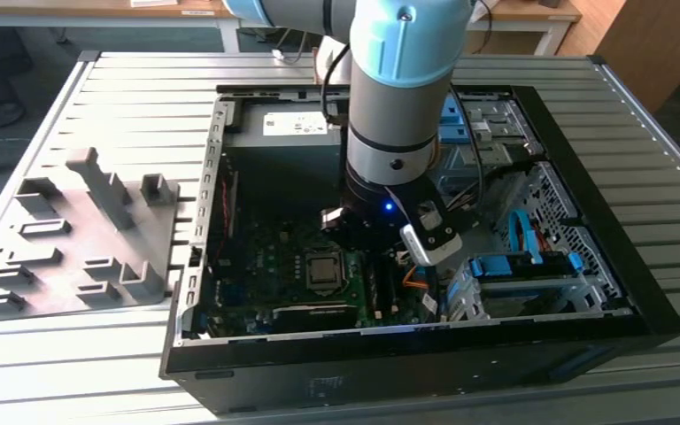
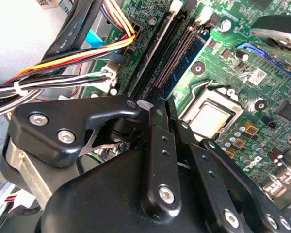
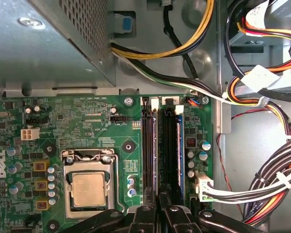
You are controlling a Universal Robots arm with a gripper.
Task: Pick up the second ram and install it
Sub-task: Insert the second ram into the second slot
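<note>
- While the gripper [image 3: 158, 213] hangs low inside the open PC case [image 1: 375, 376], it sits right over the memory slots [image 3: 169, 145] near the edge of the mobo [image 3: 87, 111]; can't tell whether it's clenched on anything or released, since its own black links cover the spot where a stick would be pinched
- the second ram [image 3: 153, 145] is, as far as I can judge, the thin grey strip seen edge-on in the first wrist view, running out from the gripper along one slot and in line w/ it; seated, resting on the slot or just above it, can't be told
- another stick [image 3: 180, 145], blue-green board, stands in the slot nearest the cable bundle [image 3: 276, 184], w/ a black, empty-looking slot btwn the two
- CPU socket [image 3: 88, 189] lies on the far side of the slots from the cables, apart from the gripper
- in the exterior view the arm [image 1: 393, 88] comes straight down into the case; the grey tray [image 1: 74, 252] w/ its uprights lies on the surface [image 1: 671, 390] at the exterior view's left, well apart
- step in hand, by my reading: the install half, as the gripper is at the slots and not at the tray
- seating prob calls for the stick square to its slot, notch matched, end clips open, then an even straight press w/o twist, clear of the neighbouring stick and cables
</note>
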